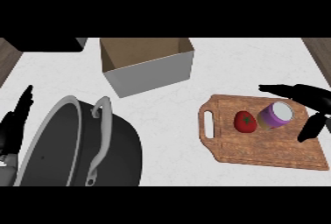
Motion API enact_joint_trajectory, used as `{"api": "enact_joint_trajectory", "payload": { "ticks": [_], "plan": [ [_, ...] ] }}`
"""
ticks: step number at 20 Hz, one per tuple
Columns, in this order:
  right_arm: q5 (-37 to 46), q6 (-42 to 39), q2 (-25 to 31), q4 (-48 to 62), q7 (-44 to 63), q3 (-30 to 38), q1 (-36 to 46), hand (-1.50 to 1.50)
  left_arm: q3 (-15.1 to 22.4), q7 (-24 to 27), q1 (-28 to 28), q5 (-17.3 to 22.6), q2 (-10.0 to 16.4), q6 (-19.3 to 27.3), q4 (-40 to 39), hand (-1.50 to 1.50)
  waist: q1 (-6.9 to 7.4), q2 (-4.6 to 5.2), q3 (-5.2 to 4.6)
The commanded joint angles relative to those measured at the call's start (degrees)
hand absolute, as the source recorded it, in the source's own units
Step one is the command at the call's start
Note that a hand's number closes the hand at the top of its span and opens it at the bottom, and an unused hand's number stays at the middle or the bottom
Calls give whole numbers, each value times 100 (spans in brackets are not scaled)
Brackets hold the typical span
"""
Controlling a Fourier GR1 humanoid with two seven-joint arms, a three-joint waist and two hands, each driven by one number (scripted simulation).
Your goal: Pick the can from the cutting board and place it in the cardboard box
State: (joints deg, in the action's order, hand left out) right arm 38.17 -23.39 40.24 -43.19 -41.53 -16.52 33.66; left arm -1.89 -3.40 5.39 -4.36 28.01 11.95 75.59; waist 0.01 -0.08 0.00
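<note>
A purple can with a pale lid stands upright on the wooden cutting board at the right. A red tomato sits just left of the can, touching or nearly touching it. My right hand comes in from the right edge, open, with its fingers spread above the can and its thumb lower right of it. It is close to the can and does not hold it. The open cardboard box stands at the back centre. My left hand rests open at the left edge.
A large black pan with a grey handle fills the lower left of the counter. A dark object lies at the back left corner. The board has a handle slot on its left side.
</note>
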Motion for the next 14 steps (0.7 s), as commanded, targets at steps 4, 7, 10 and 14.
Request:
{"api": "enact_joint_trajectory", "payload": {
  "ticks": [4, 7, 10, 14],
  "plan": [
    [-162, -691, 194, -1144, -51, 124, -489, -150, 61, -12, -178, -304, -351, 173, 112, 0, -17, -7, -2],
    [-13, -747, -19, -1604, 660, 38, -696, -150, -125, -121, 69, -238, -173, -109, 40, 0, -32, -9, -3],
    [247, -702, 68, -1553, 690, 148, -785, -150, -328, -3, -29, -164, -148, -313, -2, 0, -6, 0, -2],
    [515, -675, -333, -1424, 1144, 117, -845, -150, -280, -12, -55, -351, -330, -217, 108, 0, 12, 5, 0]
  ]
}}
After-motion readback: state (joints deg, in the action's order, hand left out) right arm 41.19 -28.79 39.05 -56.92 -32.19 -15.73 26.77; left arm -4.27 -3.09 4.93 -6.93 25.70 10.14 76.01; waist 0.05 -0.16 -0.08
